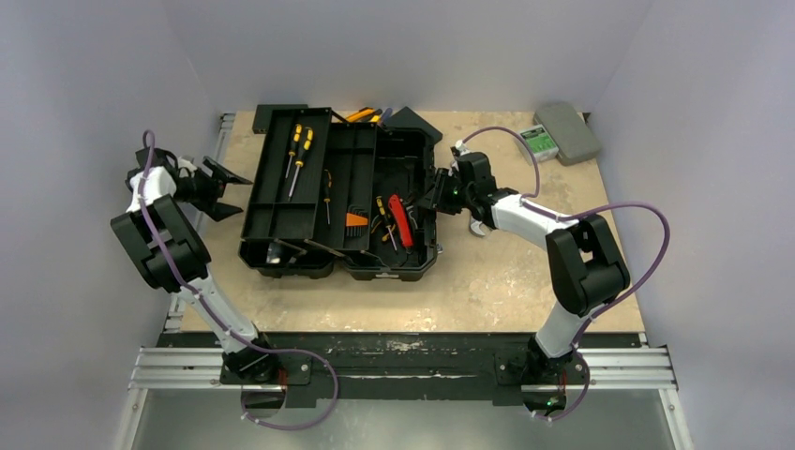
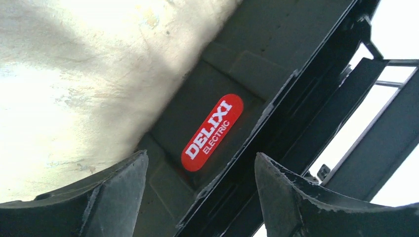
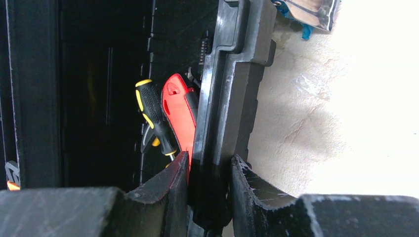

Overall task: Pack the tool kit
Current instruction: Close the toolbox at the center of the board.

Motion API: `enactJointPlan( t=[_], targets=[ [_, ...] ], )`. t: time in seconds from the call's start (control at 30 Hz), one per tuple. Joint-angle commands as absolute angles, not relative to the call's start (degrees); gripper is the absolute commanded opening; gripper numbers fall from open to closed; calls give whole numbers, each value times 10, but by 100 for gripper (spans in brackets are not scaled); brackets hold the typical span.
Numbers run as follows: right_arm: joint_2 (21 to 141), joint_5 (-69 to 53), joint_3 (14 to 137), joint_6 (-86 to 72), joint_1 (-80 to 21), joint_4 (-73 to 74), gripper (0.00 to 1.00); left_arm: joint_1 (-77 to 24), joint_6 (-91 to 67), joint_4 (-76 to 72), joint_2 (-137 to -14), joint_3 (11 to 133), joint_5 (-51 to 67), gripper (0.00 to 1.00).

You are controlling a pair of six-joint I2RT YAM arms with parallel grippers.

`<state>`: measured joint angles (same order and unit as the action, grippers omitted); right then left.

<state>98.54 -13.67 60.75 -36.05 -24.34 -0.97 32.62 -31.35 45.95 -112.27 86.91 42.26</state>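
Right wrist view: my right gripper (image 3: 210, 165) clamps the wall of the large black plastic toolbox (image 3: 237, 74), presumably steadying it; my left gripper (image 2: 200, 160) hovers alongside, jaws apart.

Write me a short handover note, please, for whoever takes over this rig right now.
Left gripper: jaws open, empty, beside the toolbox's left side.
Right gripper: jaws shut on the toolbox's right wall.
Things: toolbox lies open; screwdrivers in its tray, red-handled tool in the base.
Done: those tools are in.
Left: yellow-handled tools behind the box seem unpacked; box not closed.
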Motion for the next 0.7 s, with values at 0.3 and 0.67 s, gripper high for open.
enactJointPlan(
  t=[0.3,0.67],
  targets=[
    [985,-185,606,-338,-241,-26,0,280,-193,492,-1128,873,423,63],
    [987,-192,608,-339,-241,-25,0,213,-130,558,-1115,926,153,5]
  ],
)
